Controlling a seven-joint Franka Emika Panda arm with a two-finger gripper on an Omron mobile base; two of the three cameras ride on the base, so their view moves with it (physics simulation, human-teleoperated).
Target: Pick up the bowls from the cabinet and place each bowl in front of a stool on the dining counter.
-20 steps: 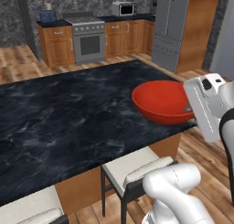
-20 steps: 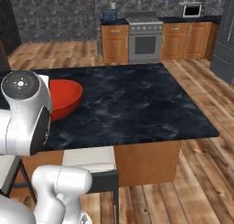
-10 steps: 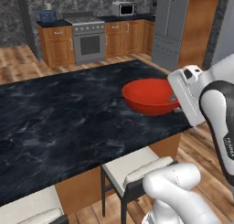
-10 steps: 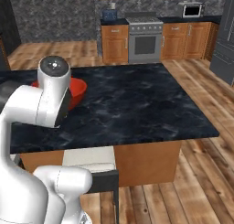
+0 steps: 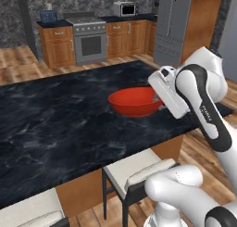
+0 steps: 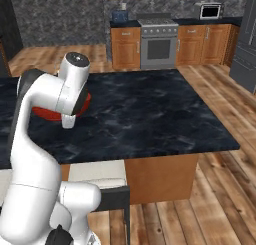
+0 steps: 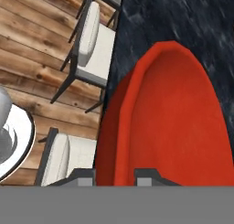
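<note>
A glossy red bowl (image 5: pixel 133 101) is well above the black marble dining counter (image 5: pixel 55 119), near its stool-side edge. My gripper (image 5: pixel 159 100) is shut on the bowl's right rim. In the right base view the arm covers most of the bowl (image 6: pixel 44 112), and my gripper (image 6: pixel 68 122) points down at the counter (image 6: pixel 150 114). The hand view has the bowl (image 7: pixel 169 118) stretching away from my gripper (image 7: pixel 114 175), its rim between the fingertips (image 7: pixel 82 175). The cabinet is out of view.
Two white-cushioned stools (image 5: pixel 139 168) (image 5: pixel 32 212) stand at the counter's near edge; the hand view catches them too (image 7: pixel 91 40) (image 7: pixel 64 154). A stove (image 5: pixel 90 43), lower cabinets and a grey fridge (image 5: pixel 173 22) line the far wall. Wooden floor surrounds the counter.
The arm has swung left and inward, carrying the red bowl from the counter's right end to a spot further in over the slab. The grip has stayed shut.
</note>
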